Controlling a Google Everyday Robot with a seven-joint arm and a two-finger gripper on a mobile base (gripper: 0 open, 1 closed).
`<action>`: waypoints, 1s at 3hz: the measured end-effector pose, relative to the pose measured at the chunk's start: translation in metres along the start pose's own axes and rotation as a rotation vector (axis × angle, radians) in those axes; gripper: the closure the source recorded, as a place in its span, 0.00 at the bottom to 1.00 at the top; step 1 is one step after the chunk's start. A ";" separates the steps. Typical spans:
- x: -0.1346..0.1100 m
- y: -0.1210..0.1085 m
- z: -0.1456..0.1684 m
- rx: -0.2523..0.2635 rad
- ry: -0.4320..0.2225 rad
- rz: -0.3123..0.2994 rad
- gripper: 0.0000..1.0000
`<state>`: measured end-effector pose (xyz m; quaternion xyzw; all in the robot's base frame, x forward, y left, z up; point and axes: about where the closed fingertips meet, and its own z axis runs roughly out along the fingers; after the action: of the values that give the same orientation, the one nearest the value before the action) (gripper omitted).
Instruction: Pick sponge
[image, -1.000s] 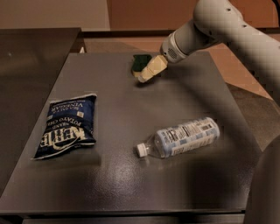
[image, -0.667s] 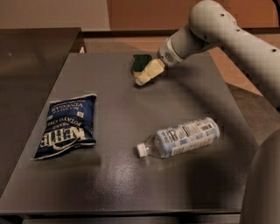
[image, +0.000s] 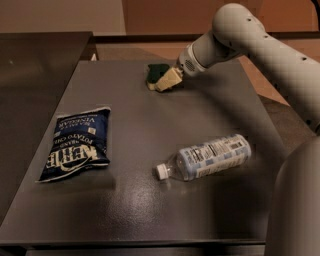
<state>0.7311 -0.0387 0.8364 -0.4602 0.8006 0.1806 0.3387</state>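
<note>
The sponge (image: 157, 70) lies at the far edge of the dark table (image: 135, 210), with its dark green top showing and a strip of pale foam at its lower left. My gripper (image: 166, 81) reaches in from the right and sits right at the sponge's near right side, partly covering it. I cannot tell whether it touches the sponge.
A blue chip bag (image: 76, 143) lies flat at the left of the table. A clear plastic water bottle (image: 205, 157) lies on its side at the right centre, cap pointing left. My pale arm (image: 270, 55) crosses the upper right. A darker counter (image: 35, 75) adjoins the table on the left.
My arm has shifted slightly to the left. The gripper stays at the sponge, the sponge has shifted slightly to the left, and the bag and bottle have not moved.
</note>
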 end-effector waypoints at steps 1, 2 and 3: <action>-0.004 0.001 0.000 -0.011 -0.011 0.012 0.64; -0.008 0.003 -0.006 -0.016 -0.018 0.015 0.87; -0.023 0.010 -0.025 -0.027 -0.026 -0.009 1.00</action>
<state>0.7209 -0.0345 0.8704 -0.4658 0.7916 0.1956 0.3437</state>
